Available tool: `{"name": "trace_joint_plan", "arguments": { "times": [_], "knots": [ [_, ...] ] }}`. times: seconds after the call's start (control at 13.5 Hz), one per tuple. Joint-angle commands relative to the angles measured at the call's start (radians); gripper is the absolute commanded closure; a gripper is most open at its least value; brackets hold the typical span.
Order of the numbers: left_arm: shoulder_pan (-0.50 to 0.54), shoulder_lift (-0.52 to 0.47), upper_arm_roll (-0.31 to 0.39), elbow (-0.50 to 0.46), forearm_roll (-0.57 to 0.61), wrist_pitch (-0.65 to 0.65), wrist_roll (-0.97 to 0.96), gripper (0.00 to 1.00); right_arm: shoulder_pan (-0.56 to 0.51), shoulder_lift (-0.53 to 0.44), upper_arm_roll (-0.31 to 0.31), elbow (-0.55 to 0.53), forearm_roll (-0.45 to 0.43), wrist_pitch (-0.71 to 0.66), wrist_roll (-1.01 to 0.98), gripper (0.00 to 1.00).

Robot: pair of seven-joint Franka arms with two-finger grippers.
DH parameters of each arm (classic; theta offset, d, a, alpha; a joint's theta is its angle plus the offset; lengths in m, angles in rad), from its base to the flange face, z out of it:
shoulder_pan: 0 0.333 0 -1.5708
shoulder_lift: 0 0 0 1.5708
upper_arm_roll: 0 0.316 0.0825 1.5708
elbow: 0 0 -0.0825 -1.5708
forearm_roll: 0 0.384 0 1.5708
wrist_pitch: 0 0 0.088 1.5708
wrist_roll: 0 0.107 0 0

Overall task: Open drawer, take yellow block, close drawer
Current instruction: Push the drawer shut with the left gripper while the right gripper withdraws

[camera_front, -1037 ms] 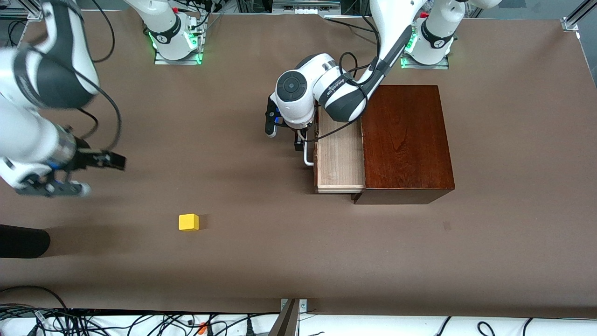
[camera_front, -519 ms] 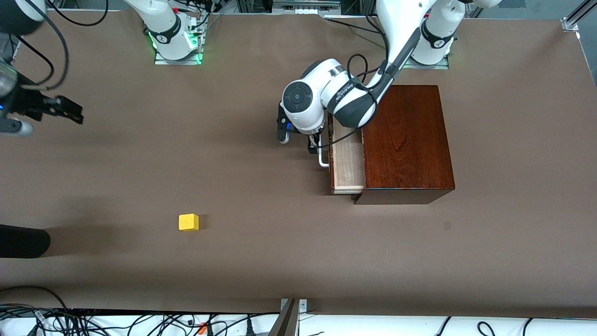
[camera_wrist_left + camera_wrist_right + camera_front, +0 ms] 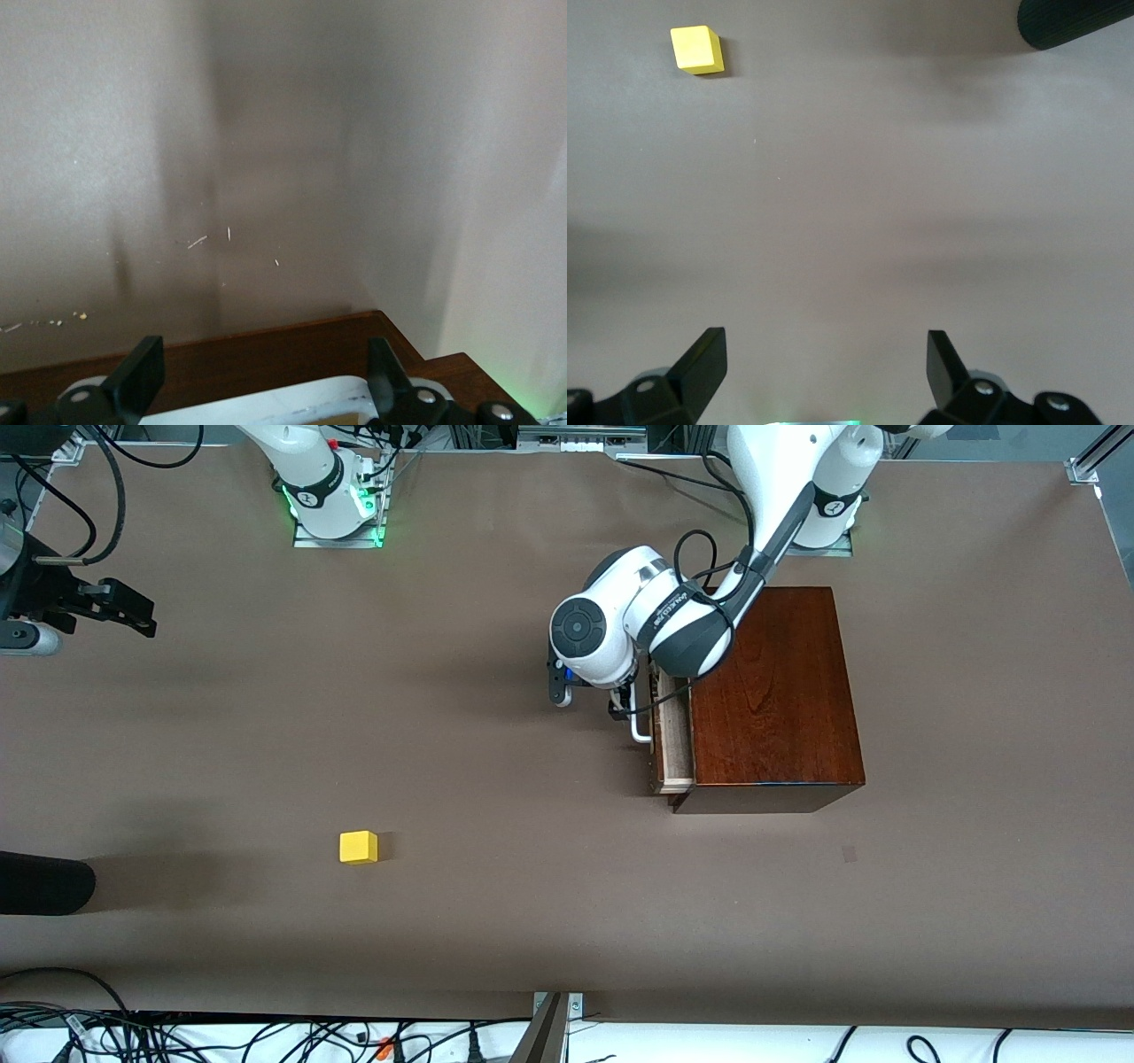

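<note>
The drawer (image 3: 675,737) sticks only a little out of the mahogany box (image 3: 775,691). My left gripper (image 3: 631,713) is at its white handle (image 3: 640,731), in front of the drawer. In the left wrist view the gripper (image 3: 264,365) is open, with its fingers (image 3: 142,372) wide apart at either end of the handle (image 3: 266,405), against the dark front panel (image 3: 266,350). The yellow block (image 3: 358,847) sits on the table, nearer to the front camera and toward the right arm's end. My right gripper (image 3: 133,613) is open and empty at that end of the table. The block also shows in the right wrist view (image 3: 697,49).
A black rounded object (image 3: 44,882) lies at the table's edge at the right arm's end, also seen in the right wrist view (image 3: 1076,22). Cables run along the table edge nearest the front camera (image 3: 266,1036). The brown table (image 3: 496,903) spreads around the block.
The drawer has slid most of the way into the box, with my left gripper following at the handle. My right gripper has drawn back from the block toward the bases' side.
</note>
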Motion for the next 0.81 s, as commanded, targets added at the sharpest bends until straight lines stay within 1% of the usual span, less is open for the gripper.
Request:
{"name": "trace_joint_plan", "arguments": {
  "times": [0.0, 0.22, 0.67, 0.74],
  "knots": [
    [0.051, -0.029, 0.022, -0.006, 0.124, -0.009, 0.029, 0.00, -0.012, 0.027, 0.009, 0.039, 0.013, -0.020, 0.052, 0.00],
    [0.059, -0.029, 0.022, -0.009, 0.165, -0.029, 0.030, 0.00, -0.010, 0.046, 0.007, 0.069, 0.012, -0.020, 0.052, 0.00],
    [0.074, -0.031, 0.009, -0.002, 0.162, -0.029, 0.030, 0.00, -0.017, 0.053, 0.000, 0.071, 0.044, -0.007, 0.050, 0.00],
    [0.069, -0.047, 0.006, -0.001, 0.148, -0.029, 0.018, 0.00, -0.015, 0.053, 0.000, 0.071, 0.042, -0.007, 0.050, 0.00]
  ]
}}
